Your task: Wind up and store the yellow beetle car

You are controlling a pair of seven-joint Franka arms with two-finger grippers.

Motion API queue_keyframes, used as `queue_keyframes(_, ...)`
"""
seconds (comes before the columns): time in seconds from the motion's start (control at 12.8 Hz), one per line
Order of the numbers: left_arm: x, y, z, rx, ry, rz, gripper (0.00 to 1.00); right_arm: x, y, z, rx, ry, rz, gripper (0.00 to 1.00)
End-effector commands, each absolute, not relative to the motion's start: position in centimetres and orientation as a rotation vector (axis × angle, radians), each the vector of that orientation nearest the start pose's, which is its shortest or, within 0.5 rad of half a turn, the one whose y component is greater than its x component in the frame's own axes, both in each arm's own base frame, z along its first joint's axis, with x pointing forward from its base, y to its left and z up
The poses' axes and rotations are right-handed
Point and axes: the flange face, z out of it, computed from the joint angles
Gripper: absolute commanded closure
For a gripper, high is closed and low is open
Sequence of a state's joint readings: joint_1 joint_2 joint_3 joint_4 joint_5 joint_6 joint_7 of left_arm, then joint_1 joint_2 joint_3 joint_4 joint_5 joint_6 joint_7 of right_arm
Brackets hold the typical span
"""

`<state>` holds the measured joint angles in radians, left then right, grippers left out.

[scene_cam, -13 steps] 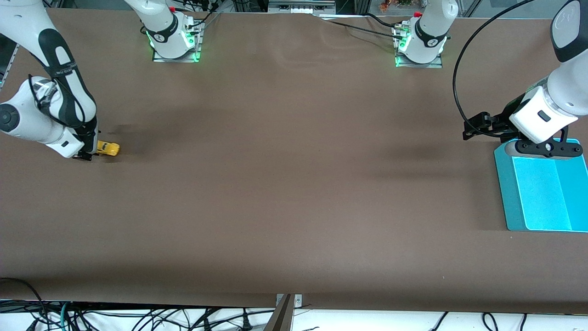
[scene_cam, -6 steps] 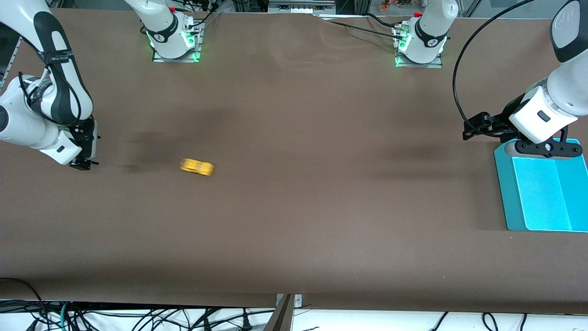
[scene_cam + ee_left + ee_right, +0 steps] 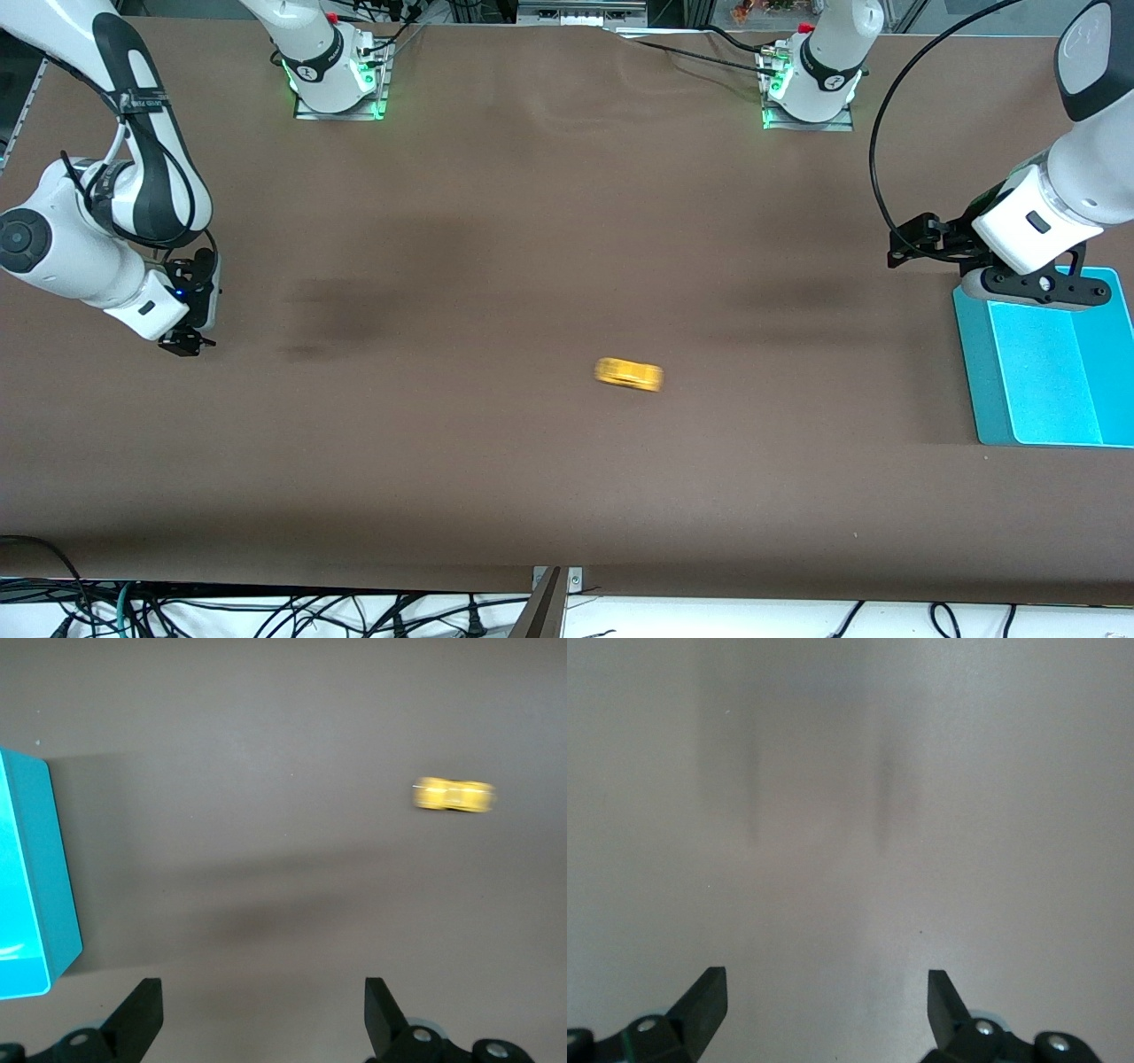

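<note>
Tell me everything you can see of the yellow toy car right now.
The yellow toy car is a small, bright yellow, rounded shape, blurred so no wheels or windows can be made out. It sits alone on the brown table near the middle, between the two arms. Nothing touches it; neither gripper is near it.

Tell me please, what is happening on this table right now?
Nobody holds the car: it is alone on the table, about midway between the two arms and blurred, so probably rolling. The right tool is open and empty, low over the table at its own end. The left tool, also open, waits by the teal bin, which looks empty in the part that shows.
</note>
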<state>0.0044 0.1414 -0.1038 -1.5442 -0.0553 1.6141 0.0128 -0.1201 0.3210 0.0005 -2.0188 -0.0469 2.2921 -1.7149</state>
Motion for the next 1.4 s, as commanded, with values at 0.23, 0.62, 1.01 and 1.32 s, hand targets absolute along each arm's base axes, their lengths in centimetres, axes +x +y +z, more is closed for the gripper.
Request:
queue_keyframes(0.23,60.0,-6.4,55.4,-3.201,0.437,0.147,0.00,59.3,-7.2,28.9,2.174,2.285,-0.108,0.00)
queue_keyframes(0.62,60.5,-4.9,52.2,-3.093,0.971,0.208,0.00,60.9,-6.9,32.4,2.285,2.168,-0.102,0.00)
queue_keyframes(1.01,60.5,0.6,47.1,-2.916,1.401,0.249,0.00,63.2,-5.0,37.6,2.478,2.002,0.129,0.00)
queue_keyframes(1.32,61.6,5.4,43.1,-2.733,1.752,0.147,0.00,61.9,-4.3,42.3,2.727,1.663,0.118,0.00)
